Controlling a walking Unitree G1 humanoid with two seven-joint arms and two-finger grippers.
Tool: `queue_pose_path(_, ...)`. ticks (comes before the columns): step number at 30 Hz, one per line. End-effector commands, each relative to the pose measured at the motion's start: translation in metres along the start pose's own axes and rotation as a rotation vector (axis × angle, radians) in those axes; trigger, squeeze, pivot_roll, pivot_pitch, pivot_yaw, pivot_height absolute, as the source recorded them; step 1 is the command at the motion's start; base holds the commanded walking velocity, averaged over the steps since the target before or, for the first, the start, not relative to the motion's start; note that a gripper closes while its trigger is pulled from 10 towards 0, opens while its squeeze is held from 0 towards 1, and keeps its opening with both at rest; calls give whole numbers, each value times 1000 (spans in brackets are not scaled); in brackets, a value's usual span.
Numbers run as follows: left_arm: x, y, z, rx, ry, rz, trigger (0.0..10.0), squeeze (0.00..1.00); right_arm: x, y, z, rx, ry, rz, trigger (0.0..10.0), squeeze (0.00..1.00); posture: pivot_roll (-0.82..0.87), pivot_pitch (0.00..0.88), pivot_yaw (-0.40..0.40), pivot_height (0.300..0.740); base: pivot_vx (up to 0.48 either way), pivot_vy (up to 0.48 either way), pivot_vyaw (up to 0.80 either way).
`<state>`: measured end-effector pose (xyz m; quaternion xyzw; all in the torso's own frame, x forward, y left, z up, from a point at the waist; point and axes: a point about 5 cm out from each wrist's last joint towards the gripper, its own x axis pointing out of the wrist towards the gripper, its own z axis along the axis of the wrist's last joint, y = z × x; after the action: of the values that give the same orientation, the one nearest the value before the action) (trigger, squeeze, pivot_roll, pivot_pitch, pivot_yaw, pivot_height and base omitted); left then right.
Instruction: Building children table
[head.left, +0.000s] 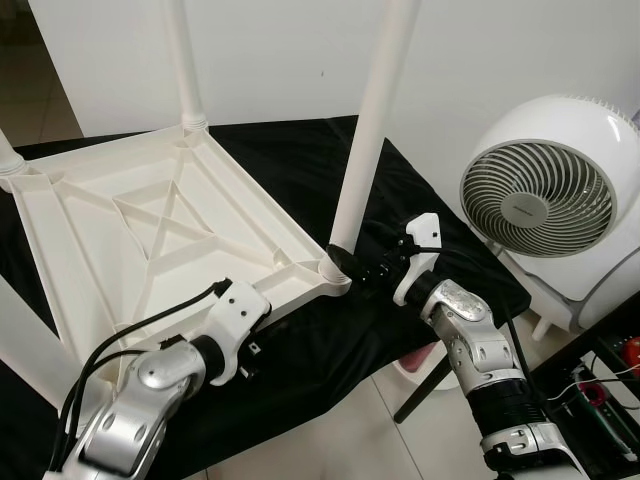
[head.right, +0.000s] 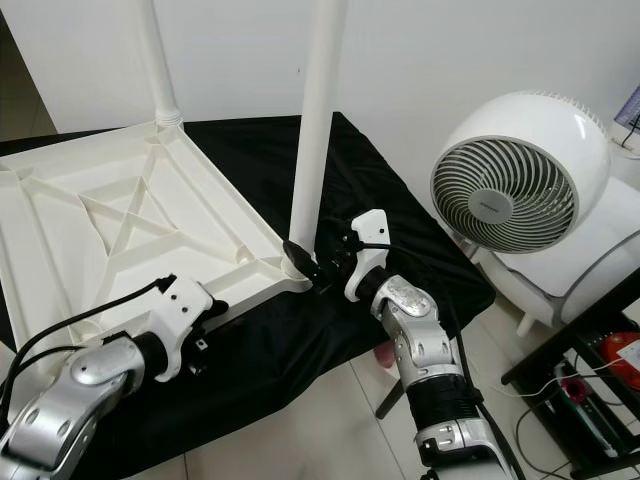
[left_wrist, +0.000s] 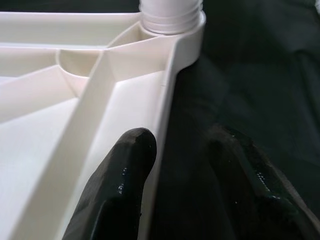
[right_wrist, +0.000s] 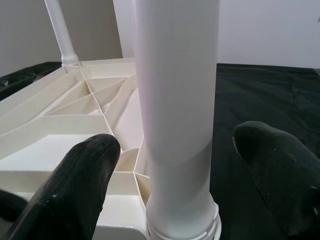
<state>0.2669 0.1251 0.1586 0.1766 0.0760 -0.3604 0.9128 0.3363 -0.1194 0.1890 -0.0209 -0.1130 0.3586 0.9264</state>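
1. Tabletop (head.left: 150, 230) lies upside down on the black cloth (head.left: 420, 200), ribs up; legs stand in its corner sockets.
2. Right gripper (right_wrist: 175, 150) is at the base of the near-right leg (head.left: 372, 120), fingers spread either side, not clamped on it.
3. Left gripper (left_wrist: 185, 165) straddles the near rim, one finger inside, one on the cloth; open, holding nothing.
4. My read: seating this leg. Pinch the rim first to steady it, then close low on the leg, twist, keep it vertical.
5. Fan (head.left: 545, 190) stands to the right, clear of the work.
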Motion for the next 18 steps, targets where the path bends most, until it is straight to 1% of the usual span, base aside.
queue_pose_path(1,1,-1,-5,8,20,-6,10000,0,-3,-3,0,12,-2,-19,10000,0,30,119,-15,740,0,0,0)
queue_pose_path(2,4,4,-2,14,18,3,10000,0,-5,-4,1,12,-5,-27,10000,0,27,120,-10,740,0,0,0)
queue_pose_path(3,4,4,-2,14,18,3,10000,0,-5,-4,1,12,-5,-27,10000,0,27,120,-10,740,0,0,0)
queue_pose_path(5,7,11,0,22,19,25,10000,0,-8,-4,1,13,-9,-40,10000,0,22,120,-2,740,0,0,0)
queue_pose_path(7,7,11,0,22,19,25,10000,0,-8,-4,1,13,-9,-40,10000,0,22,120,-2,740,0,0,0)
queue_pose_path(9,10,15,0,20,24,39,10000,0,-10,-4,2,12,-12,-50,10000,0,17,123,5,740,0,0,0)
queue_pose_path(12,11,14,0,26,29,29,10000,0,-10,-4,2,12,-12,-52,10000,0,17,123,5,740,0,0,0)
queue_pose_path(13,12,12,-2,50,43,15,10000,0,-10,-4,2,11,-11,-53,10000,0,13,126,7,740,0,0,0)
queue_pose_path(14,12,12,-2,50,43,15,10000,0,-10,-4,2,11,-11,-53,10000,0,13,126,7,740,0,0,0)
queue_pose_path(15,14,7,-7,108,76,-29,10000,0,-10,-6,4,6,-12,-55,10000,0,12,128,8,740,0,0,0)
queue_pose_path(17,14,7,-7,108,76,-29,10000,0,-10,-6,4,6,-12,-55,10000,0,12,128,8,740,0,0,0)
queue_pose_path(18,14,5,-9,123,86,-46,10000,0,-11,-6,5,5,-12,-56,10000,0,12,128,8,740,0,0,0)
